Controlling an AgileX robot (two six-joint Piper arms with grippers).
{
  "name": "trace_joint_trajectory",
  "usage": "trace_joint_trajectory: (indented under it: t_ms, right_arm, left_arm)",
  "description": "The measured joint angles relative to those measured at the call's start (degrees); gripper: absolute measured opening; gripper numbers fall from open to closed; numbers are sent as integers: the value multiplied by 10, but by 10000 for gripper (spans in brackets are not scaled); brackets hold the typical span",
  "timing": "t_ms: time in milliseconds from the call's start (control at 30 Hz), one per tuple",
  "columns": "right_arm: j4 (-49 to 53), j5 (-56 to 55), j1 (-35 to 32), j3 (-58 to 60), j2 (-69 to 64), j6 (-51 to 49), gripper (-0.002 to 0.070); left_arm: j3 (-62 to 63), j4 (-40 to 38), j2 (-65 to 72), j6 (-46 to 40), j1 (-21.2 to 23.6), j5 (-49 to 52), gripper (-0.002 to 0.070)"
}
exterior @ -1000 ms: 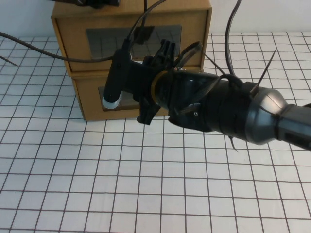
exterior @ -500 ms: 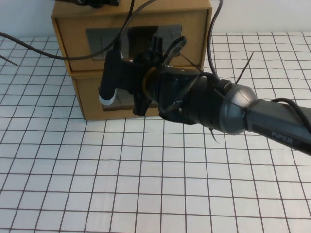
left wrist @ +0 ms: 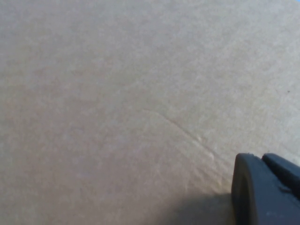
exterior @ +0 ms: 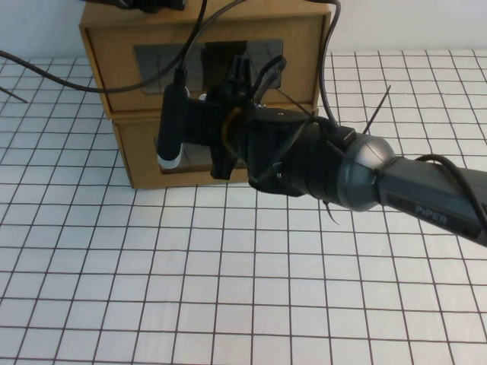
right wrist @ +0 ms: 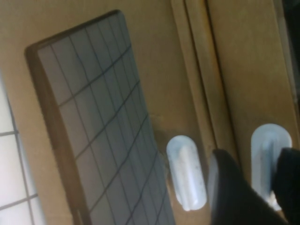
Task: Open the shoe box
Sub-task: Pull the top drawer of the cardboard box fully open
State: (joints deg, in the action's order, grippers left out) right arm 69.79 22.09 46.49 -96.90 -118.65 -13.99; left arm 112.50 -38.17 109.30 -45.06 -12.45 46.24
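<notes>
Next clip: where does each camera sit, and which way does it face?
High view: raised on the robot's side, angled down at the table and stacked boxes; shows the right arm and, atop them, the left pincer.
Left wrist view: close against bare cardboard; part of the left pincer shows.
Right wrist view: faces the box fronts; right pincer open around a pale handle.
Shared: high and right wrist views both show the box fronts.
</notes>
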Motion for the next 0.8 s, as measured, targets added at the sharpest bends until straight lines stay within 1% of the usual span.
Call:
trace_joint_trajectory:
  t_ms: [100,200,400,533,800]
  right_arm:
    - [17,-2,0,0,-1,-5,203]
    - [58,1,0,0,-6,-28,186]
    - [170,13,2,0,-17,-119,88]
    - [195,13,4,-1,-20,-141,20]
    - [211,30,14,16,-16,-142,11]
  left_arm:
    - [0,0,0,0,0,0,-2]
    - [1,0,0,0,0,0,-2]
    - [1,1,0,0,0,1,-2]
    - [1,2,0,0,0,2,-2]
    - [1,3,0,20,0,4,-2]
